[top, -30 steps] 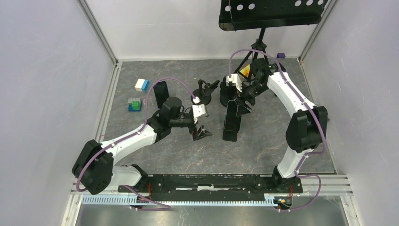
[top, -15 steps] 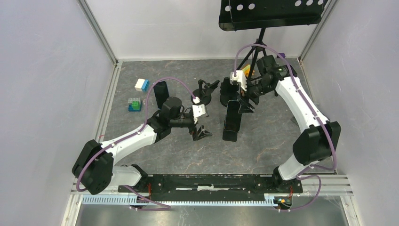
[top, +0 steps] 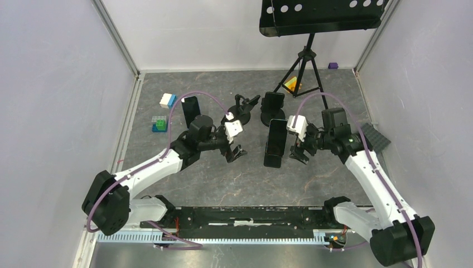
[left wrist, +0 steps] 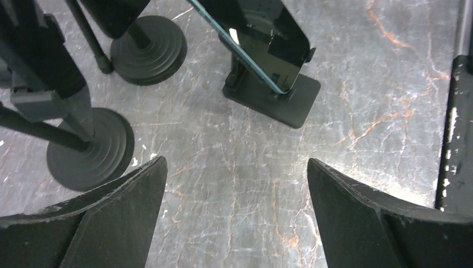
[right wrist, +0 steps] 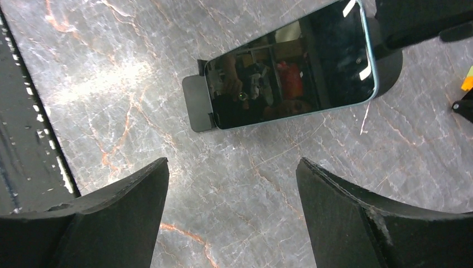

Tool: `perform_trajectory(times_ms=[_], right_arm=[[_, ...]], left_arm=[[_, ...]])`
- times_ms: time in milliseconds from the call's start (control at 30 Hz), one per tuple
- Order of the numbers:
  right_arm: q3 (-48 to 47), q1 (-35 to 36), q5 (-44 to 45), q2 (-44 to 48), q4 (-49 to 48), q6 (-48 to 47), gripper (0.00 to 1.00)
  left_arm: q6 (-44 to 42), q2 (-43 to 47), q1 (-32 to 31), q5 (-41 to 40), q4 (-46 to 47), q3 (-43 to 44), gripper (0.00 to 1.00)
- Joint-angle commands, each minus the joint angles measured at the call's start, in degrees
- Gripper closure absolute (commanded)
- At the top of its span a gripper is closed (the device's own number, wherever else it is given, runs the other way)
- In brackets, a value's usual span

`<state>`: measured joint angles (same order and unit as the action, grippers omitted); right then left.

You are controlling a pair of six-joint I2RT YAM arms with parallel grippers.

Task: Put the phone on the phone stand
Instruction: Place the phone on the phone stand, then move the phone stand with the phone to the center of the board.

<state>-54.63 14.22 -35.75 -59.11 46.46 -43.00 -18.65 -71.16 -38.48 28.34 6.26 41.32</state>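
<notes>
Found phone [top: 275,142] propped tilted on phone stand [left wrist: 279,103], mid-table btw both arms. Saw R gripper [top: 298,155] just beside it, jaws wide apart, holding nothing; L gripper [top: 237,153] fully spread too, empty. Judged placement done, let-go stage. Next: needed only backing off w/o bumping phone.

L claw [left wrist: 235,161] wide open; R claw [right wrist: 232,161] open; both angled down.

Phone [top: 275,140] on phone stand [left wrist: 294,104], between left fingers [left wrist: 92,223] and right fingers [right wrist: 92,220], tripod [top: 306,52] behind.
</notes>
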Motion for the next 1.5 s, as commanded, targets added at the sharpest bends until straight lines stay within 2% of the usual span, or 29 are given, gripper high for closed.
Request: perform_trajectory(times_ms=[0,167,300,500,667,800,900,1133,1200,1267,1467], right_arm=[[7.86,0.01,2.83,3.45,-12.17,3.09,0.12],[17.54,0.02,2.29,5.81,-21.03,4.8,0.13],[22.44,-0.18,2.62,5.42,-27.07,6.53,0.18],[25.33,-0.15,0.42,4.69,-31.6,7.5,0.26],[26.39,-0.21,3.19,0.93,-35.56,8.57,0.29],[26.74,-0.86,5.89,-0.52,-37.08,9.1,0.3],[27.02,-2.64,6.3,0.35,-36.81,9.01,0.31],[26.42,-6.34,5.04,1.63,-33.09,7.1,0.33],[26.26,-6.83,4.58,1.41,-32.94,7.3,0.34],[26.03,-7.14,4.08,1.17,-32.93,7.6,0.34],[25.72,-7.69,3.4,1.64,-32.63,7.76,0.36]], left_arm=[[-5.78,1.86,0.33,-1.88,-4.77,1.42,0.0],[-9.94,-0.03,0.15,6.53,3.92,-4.82,0.01],[-6.75,-7.98,0.07,10.44,7.7,-3.22,0.11],[-4.74,-14.25,-1.39,10.3,20.32,-5.75,0.16],[1.91,-19.19,-2.72,8.81,31.29,-6.5,0.26],[6.64,-22.59,-5.03,5.15,35.81,-6.51,0.34],[7.92,-24.77,-5.67,3.1,33.43,-4.77,0.43],[-10.42,-26.76,-6.26,5.89,14.31,1.88,0.7],[-11.52,-28.19,-6.21,6.8,12.54,3.45,0.75],[-9.04,-30.27,-6.3,7.98,13.43,4.44,0.76],[-0.77,-34.49,-6.63,7.54,23.77,2.45,0.83]])
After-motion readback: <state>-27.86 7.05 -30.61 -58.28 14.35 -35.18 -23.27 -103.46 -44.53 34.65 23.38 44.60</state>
